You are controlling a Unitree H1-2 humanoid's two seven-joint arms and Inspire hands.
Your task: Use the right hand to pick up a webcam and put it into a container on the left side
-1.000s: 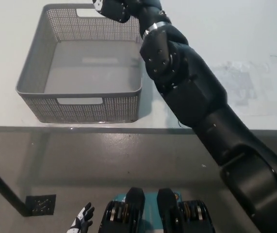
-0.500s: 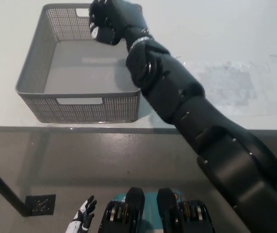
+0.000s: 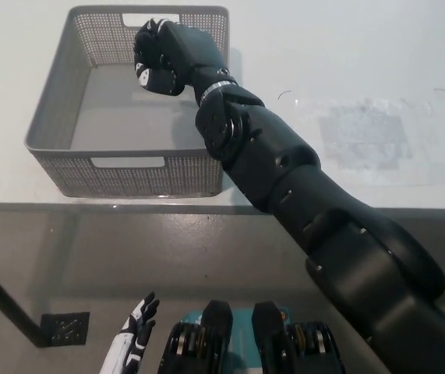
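My black right hand [image 3: 164,56] hangs over the back half of the grey mesh basket [image 3: 48,109] on the left of the white table. Its fingers are curled shut around a small object, the webcam [image 3: 141,70], of which nothing can be made out. The webcam is hidden inside the fist. The right arm stretches from the bottom right across the basket's right wall. My white left hand [image 3: 132,343] rests low at the bottom left, below the table edge, fingers apart and holding nothing.
The basket's floor [image 3: 128,117] shows nothing lying on it. The white table [image 3: 347,70] extends to the right of the basket, with faint smudges on it. The table's front edge [image 3: 90,205] runs just below the basket. A dark table leg [image 3: 4,300] stands at lower left.
The right hand has come from beyond the basket's far rim leftward and nearer, now over the basket's inside, still closed. The left hand has risen slightly into view.
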